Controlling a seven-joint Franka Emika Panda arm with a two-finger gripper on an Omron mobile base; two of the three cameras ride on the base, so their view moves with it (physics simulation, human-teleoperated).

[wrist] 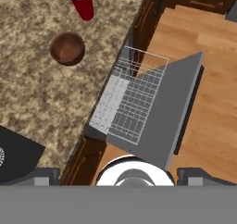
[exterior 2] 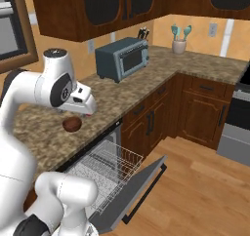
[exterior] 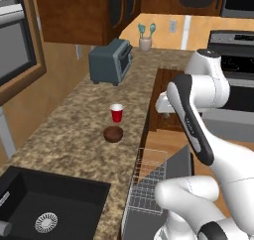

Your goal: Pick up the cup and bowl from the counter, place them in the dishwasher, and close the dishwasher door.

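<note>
our fingers [wrist: 118,174] stand wide, empty. the small red tapered plastic cup [wrist: 82,2] at twelve o'clock of the shallow dark brown bowl [wrist: 67,47] stands upright on the speckled granite bench [wrist: 41,98].

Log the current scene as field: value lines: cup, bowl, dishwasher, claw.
cup: red cup upright on the granite counter, untouched
bowl: dark brown bowl on the counter beside the cup, nearer the sink
dishwasher door: dishwasher door lowered open
rack: white wire rack pulled out, holds no dishes
claw: open, holding nothing, above the dishwasher
task progress: neither item picked up yet
</note>
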